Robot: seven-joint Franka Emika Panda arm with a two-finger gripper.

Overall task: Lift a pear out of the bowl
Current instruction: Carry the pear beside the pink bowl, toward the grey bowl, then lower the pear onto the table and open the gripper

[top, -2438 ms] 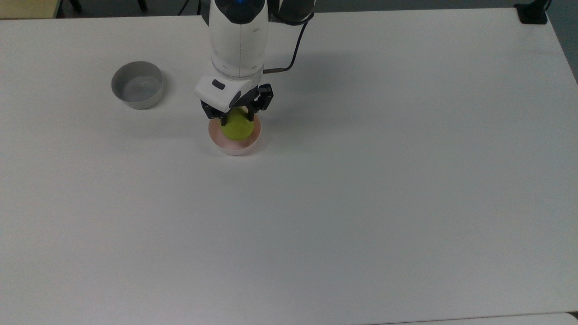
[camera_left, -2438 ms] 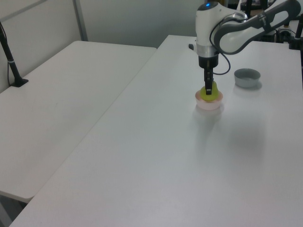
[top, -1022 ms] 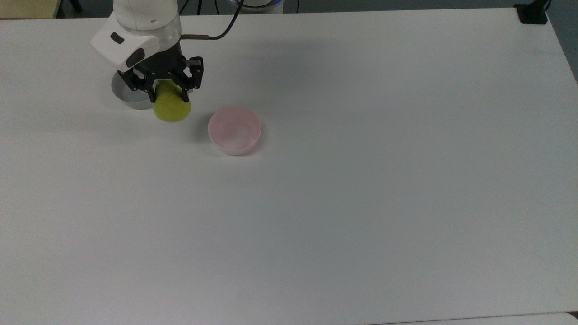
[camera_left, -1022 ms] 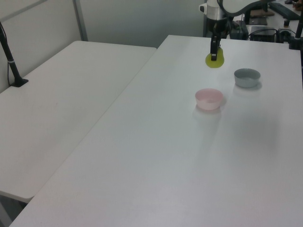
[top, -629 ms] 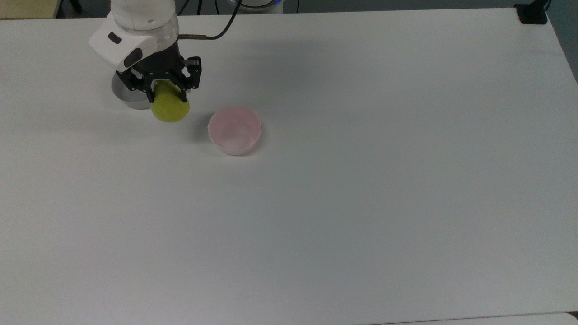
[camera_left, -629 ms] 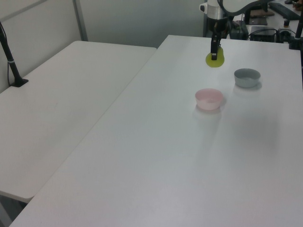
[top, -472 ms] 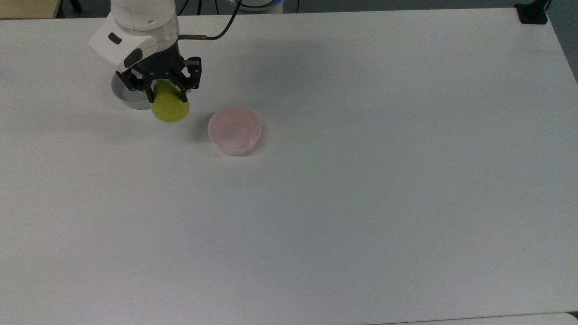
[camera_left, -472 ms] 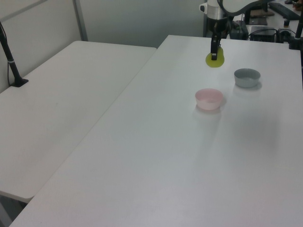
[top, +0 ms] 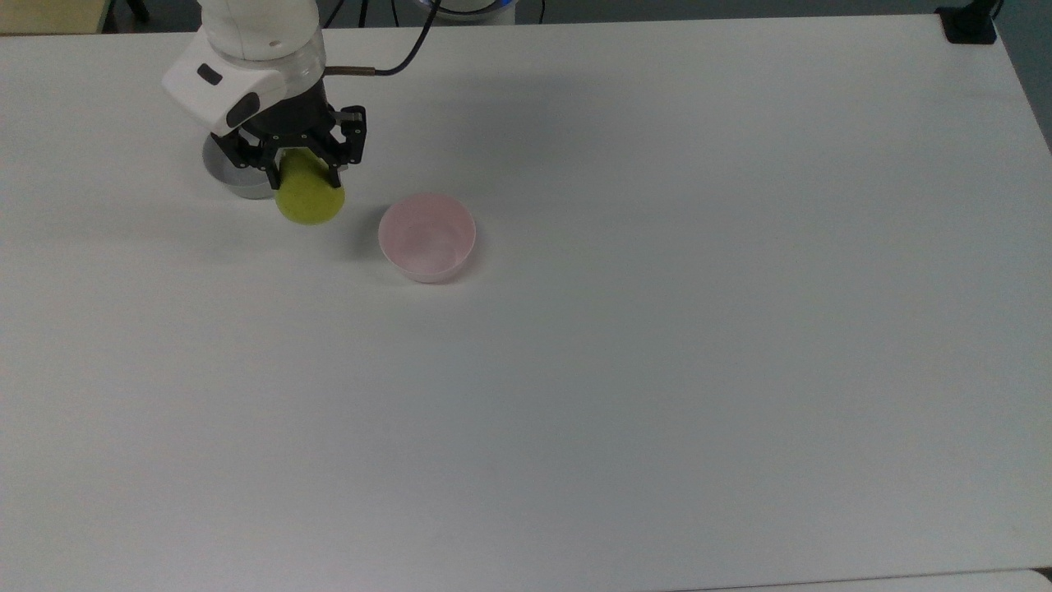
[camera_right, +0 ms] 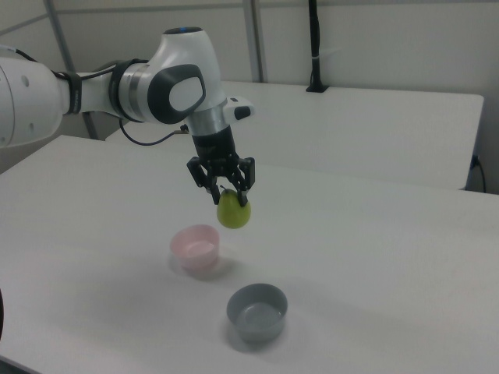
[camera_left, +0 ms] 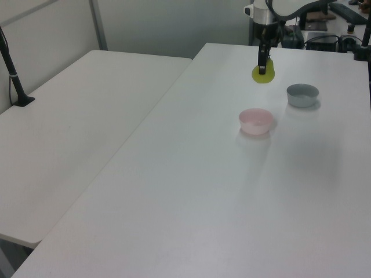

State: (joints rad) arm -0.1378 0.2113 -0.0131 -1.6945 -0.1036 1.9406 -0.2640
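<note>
The claw point(camera_right: 231, 195) grips the pear point(camera_right: 234, 211) aloft, fingers pinching its top; the arm hides part of the grey bowl point(top: 230, 179).

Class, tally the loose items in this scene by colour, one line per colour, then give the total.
Yellow-green: 1, the pear, held in the gripper above the table.
Pink: 1, the pink bowl, empty.
Grey: 1, the grey bowl, empty.
Total: 3

Grey bowl point(camera_right: 257, 312) on white table point(top: 657, 370)
</note>
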